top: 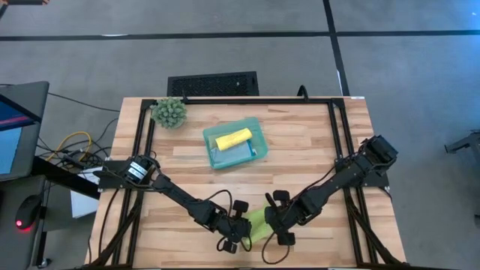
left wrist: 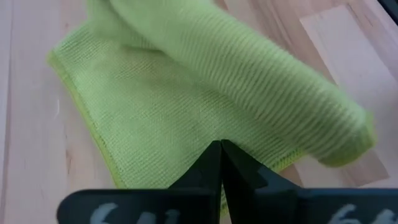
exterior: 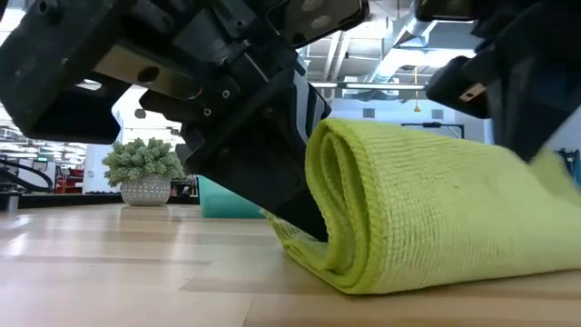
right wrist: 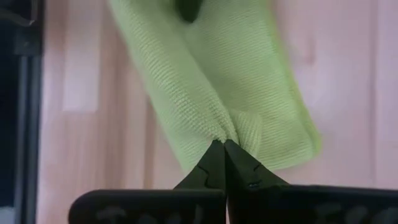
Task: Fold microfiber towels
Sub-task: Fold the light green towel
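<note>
The lime green towel (exterior: 427,213) lies at the lower centre of the high view, on the wooden desk (top: 300,161) between the two arms, and it is already doubled over: the low view shows a thick rounded fold at its left end, with several layers curling inside (the ribbed weave is clear there). The left pincer (top: 241,234) sits at the towel's left edge and the right pincer (top: 279,229) at its right edge. In the left wrist view the two dark fingers (left wrist: 217,168) are pressed fully together on the thin lower layer of the cloth, while a loose fold hangs above it. In the right wrist view the fingers (right wrist: 219,163) are also closed tight, pinching a small pucker of the towel's edge. The high view shows the teal tray (top: 256,129) in the upper centre, with a yellow towel (top: 233,138) and a light blue towel (top: 234,154) inside it, and the spiky plant ball (top: 169,112) at the upper left of the desk.
</note>
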Robot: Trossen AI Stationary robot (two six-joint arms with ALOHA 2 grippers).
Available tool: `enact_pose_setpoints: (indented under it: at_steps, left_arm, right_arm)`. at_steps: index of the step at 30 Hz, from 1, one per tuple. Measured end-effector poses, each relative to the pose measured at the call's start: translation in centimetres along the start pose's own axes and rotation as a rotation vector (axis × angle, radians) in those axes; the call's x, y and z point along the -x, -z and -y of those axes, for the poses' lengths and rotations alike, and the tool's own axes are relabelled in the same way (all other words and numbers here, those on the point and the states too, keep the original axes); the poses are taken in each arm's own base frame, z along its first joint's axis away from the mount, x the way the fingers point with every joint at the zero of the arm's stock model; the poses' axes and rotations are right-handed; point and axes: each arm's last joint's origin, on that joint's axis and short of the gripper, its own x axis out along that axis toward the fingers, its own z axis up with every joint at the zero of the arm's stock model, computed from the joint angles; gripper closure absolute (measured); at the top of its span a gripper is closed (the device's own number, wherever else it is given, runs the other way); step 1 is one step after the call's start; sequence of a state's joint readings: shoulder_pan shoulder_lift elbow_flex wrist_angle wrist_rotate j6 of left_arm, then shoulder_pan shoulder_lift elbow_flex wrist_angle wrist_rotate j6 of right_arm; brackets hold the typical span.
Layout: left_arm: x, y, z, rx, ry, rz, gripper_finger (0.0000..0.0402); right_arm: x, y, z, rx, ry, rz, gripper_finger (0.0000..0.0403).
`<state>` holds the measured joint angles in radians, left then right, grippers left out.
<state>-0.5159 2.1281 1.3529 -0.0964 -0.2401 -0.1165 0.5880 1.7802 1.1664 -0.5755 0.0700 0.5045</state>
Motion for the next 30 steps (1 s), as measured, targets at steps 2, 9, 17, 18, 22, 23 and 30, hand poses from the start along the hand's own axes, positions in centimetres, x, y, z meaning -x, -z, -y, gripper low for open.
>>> enact_pose_setpoints:
  at_steps: [2, 9, 17, 18, 22, 23, 30]
  left_arm:
    - [0.0, 0.0, 0.1, -0.001, 0.001, 0.003, 0.0401]
    - [0.2, -0.3, 0.5, -0.013, 0.009, 0.014, 0.0401]
    - [0.9, -1.3, 0.5, -0.002, -0.125, -0.025, 0.0401]
    - [0.9, -1.3, 0.3, 0.006, -0.15, -0.033, 0.0401]
    - [0.8, -0.5, -0.9, 0.051, -0.21, -0.112, 0.0401]
    - [0.8, -0.4, -1.2, 0.063, -0.223, -0.127, 0.0401]
    - [0.0, 0.7, -2.0, 0.081, -0.213, -0.107, 0.0401]
  right_arm:
    - [0.0, -0.2, 0.4, -0.029, 0.019, 0.009, 0.0395]
    - [-0.3, -0.5, 1.7, -0.103, 0.051, 0.013, 0.0395]
    - [-0.5, 0.1, 1.7, -0.107, 0.062, -0.019, 0.0393]
    - [-0.5, 0.1, 1.6, -0.104, 0.061, -0.019, 0.0393]
    - [-0.5, 0.3, 1.3, -0.096, 0.046, -0.027, 0.0393]
    - [-0.5, 0.3, 1.2, -0.093, 0.044, -0.028, 0.0393]
    - [-0.5, 0.5, 0.9, -0.084, 0.037, -0.031, 0.0393]
